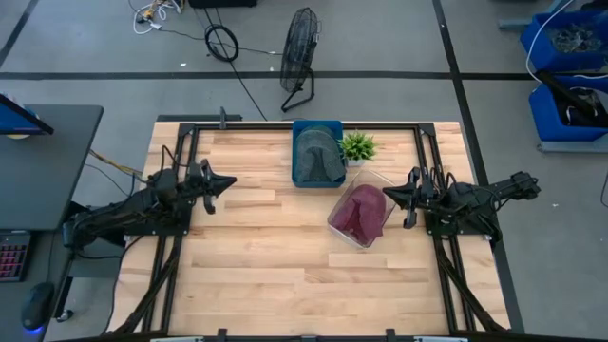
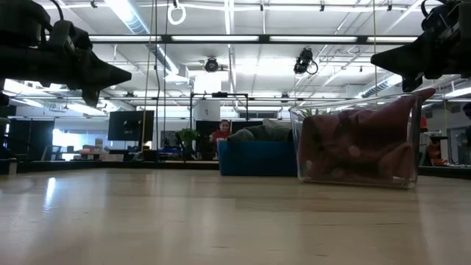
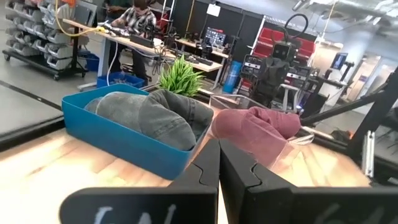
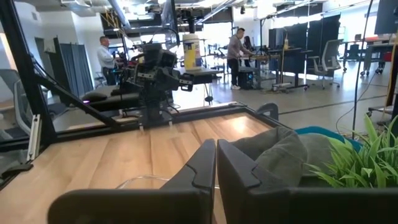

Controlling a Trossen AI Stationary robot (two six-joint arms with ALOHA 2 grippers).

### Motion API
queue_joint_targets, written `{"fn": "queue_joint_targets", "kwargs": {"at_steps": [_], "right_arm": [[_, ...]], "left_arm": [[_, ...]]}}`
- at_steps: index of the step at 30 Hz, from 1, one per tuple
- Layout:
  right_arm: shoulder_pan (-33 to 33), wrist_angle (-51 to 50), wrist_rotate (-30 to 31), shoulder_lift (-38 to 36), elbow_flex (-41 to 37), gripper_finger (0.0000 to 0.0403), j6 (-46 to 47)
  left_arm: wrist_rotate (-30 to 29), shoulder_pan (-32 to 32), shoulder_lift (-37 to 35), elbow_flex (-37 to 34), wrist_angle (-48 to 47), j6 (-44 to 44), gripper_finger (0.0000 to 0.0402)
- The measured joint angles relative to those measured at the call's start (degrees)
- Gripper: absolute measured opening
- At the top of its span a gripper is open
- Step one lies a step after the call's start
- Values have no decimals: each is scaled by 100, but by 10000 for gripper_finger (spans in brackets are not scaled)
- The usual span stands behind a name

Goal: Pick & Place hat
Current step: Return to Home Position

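A grey hat (image 1: 317,157) lies in a blue bin (image 1: 317,126) at the table's far middle; it also shows in the left wrist view (image 3: 146,115) and the right wrist view (image 4: 280,152). A maroon hat (image 1: 362,213) fills a clear bin (image 1: 337,224) right of centre, seen too in the low view (image 2: 357,147) and the left wrist view (image 3: 261,127). My left gripper (image 1: 231,181) hovers shut over the table's left side, well left of both bins. My right gripper (image 1: 387,191) hovers shut just right of the clear bin. Neither touches anything.
A small green plant (image 1: 358,146) stands beside the blue bin, right of it. Bare wooden tabletop (image 1: 275,256) spreads across the near half and the left side. A black frame (image 1: 190,128) runs along the table's edges. A person (image 2: 221,132) sits in the room beyond.
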Motion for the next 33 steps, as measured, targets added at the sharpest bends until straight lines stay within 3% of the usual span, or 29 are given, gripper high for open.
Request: {"fn": "queue_joint_targets", "kwargs": {"at_steps": [33], "right_arm": [[0, 0, -11, 0, 4, 22, -7]], "left_arm": [[-4, 0, 0, -2, 22, 107, 3]]}}
